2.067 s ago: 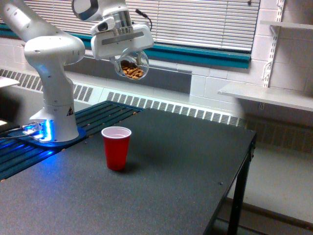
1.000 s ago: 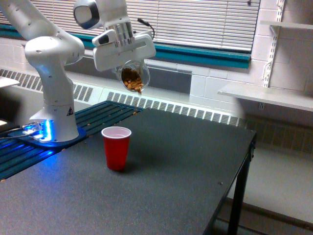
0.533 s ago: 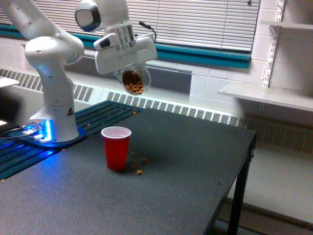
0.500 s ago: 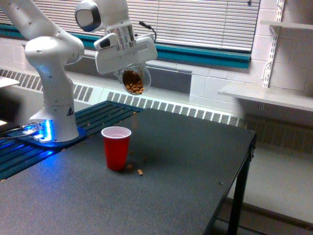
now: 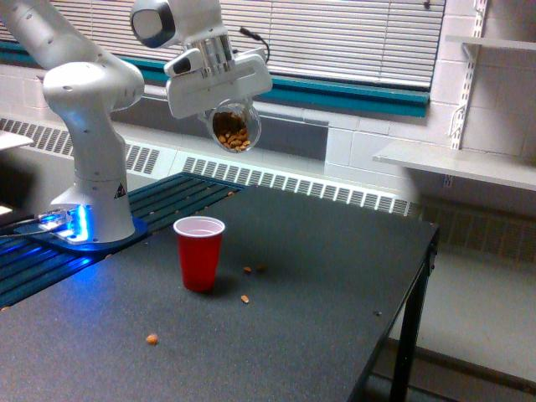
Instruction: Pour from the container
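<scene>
Clamped on the container (image 5: 234,130), our gripper (image 5: 224,99) sits right of the red cup (image 5: 199,251); we should recentre, since almonds (image 5: 245,298) scatter

A single exterior camera stands off the dark speckled table's (image 5: 335,276) near corner, looking across it toward the white-slatted window blinds (image 5: 352,38).

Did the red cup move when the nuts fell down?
No. The red cup sits in the same spot beside the robot base; only loose nuts have landed around it.
</scene>
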Available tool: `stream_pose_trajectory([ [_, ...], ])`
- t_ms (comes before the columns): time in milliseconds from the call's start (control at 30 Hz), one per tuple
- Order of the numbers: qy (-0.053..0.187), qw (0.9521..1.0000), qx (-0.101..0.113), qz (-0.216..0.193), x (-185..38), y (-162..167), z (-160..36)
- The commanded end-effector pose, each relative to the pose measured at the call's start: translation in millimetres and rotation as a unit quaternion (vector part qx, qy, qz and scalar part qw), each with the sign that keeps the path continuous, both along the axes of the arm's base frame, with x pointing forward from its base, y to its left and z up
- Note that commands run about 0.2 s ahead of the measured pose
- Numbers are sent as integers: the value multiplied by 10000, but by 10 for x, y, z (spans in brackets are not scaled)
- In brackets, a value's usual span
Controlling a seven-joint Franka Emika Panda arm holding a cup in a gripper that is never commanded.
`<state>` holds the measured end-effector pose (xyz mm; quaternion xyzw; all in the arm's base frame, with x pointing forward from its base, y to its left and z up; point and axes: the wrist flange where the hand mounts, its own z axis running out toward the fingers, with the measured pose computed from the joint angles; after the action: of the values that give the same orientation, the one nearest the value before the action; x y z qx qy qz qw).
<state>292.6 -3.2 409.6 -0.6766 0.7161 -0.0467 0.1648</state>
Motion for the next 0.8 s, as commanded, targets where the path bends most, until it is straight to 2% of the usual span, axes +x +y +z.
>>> stream_pose_trajectory([
  [33,169,9995,113,-257,-103,23,-74],
  [500,218,9983,185,-502,-173,-142,-45],
  [800,297,9982,279,-431,-174,-117,-123],
])
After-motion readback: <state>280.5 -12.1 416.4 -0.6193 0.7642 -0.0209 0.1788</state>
